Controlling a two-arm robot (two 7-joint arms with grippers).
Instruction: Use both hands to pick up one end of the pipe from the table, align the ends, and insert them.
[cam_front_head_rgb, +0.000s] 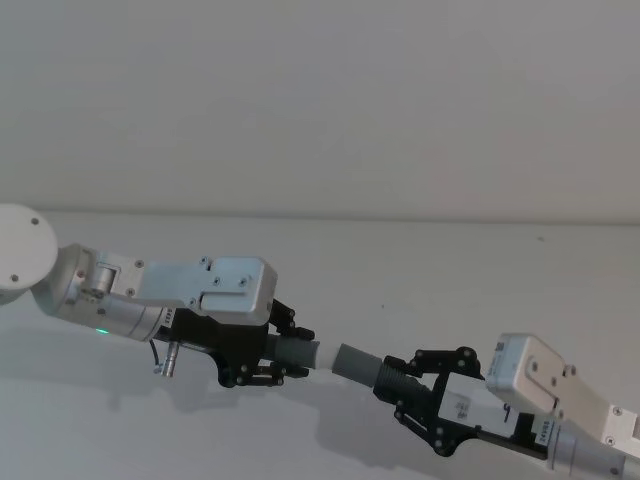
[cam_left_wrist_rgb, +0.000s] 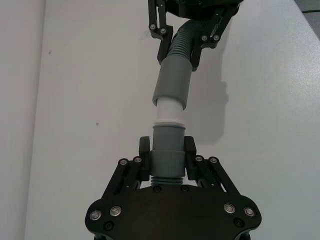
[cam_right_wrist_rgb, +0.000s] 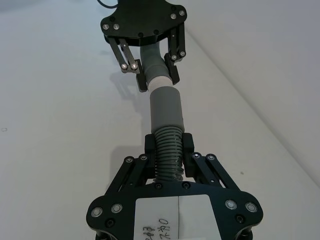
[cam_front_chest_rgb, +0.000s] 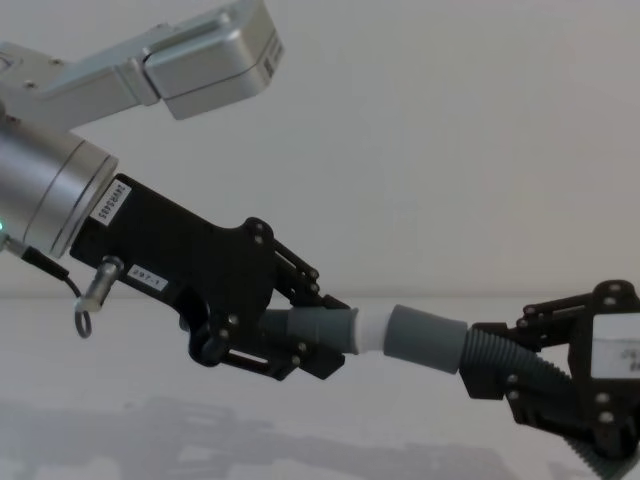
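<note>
Both hoses held off the counter. My left gripper fingers clamp the white-tipped cuff; right gripper fingers clamp the ribbed hose. Sleeve partly seated; slight tilt could jam it.

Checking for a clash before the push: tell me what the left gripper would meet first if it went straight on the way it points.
The left gripper, shut on its hose piece, points at the right gripper. First in line is the grey sleeve of the right's hose; the whitish tip seems already partly inside, though the depth is unclear.
</note>
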